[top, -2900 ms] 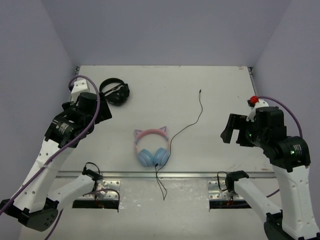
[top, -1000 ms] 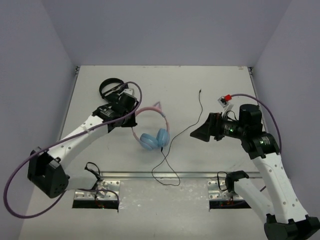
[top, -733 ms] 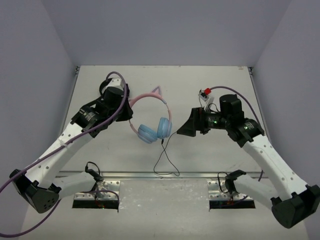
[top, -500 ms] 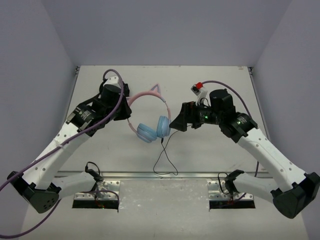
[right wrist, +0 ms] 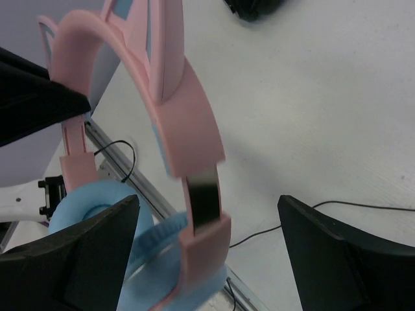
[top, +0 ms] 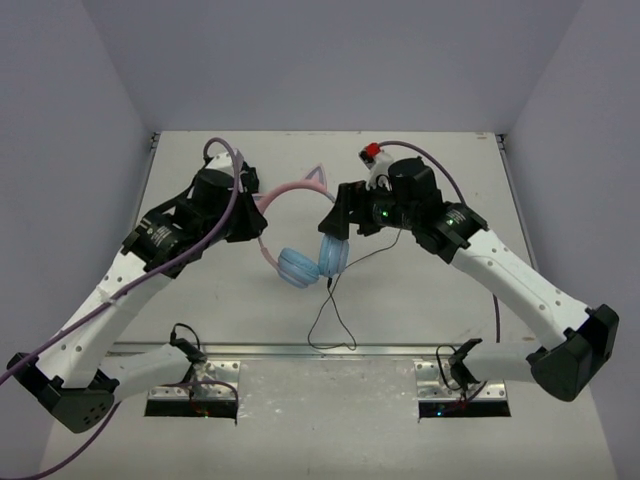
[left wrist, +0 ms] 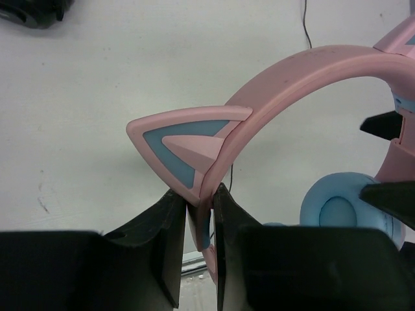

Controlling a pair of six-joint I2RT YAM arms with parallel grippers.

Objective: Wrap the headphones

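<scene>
The headphones (top: 300,188) hang above the table, pink headband up, light blue earcups (top: 298,267) below. My left gripper (top: 258,222) is shut on the headband just under a cat ear (left wrist: 185,146), as the left wrist view shows at the left gripper (left wrist: 200,194). My right gripper (top: 336,224) is open, its jaws straddling the headband's right slider (right wrist: 206,194) without touching it. The thin black cable (top: 322,318) trails from the earcups down to the table in a loop.
The all-black headphones (left wrist: 32,10) lie at the table's far left, mostly hidden behind my left arm in the top view. A metal rail (top: 250,350) runs along the near table edge. Grey walls close in the left, right and back.
My left gripper has lifted the headphones higher and slightly back. My right arm has swung left to them, its open jaws now around the headband's right side. The cable has dragged along.
</scene>
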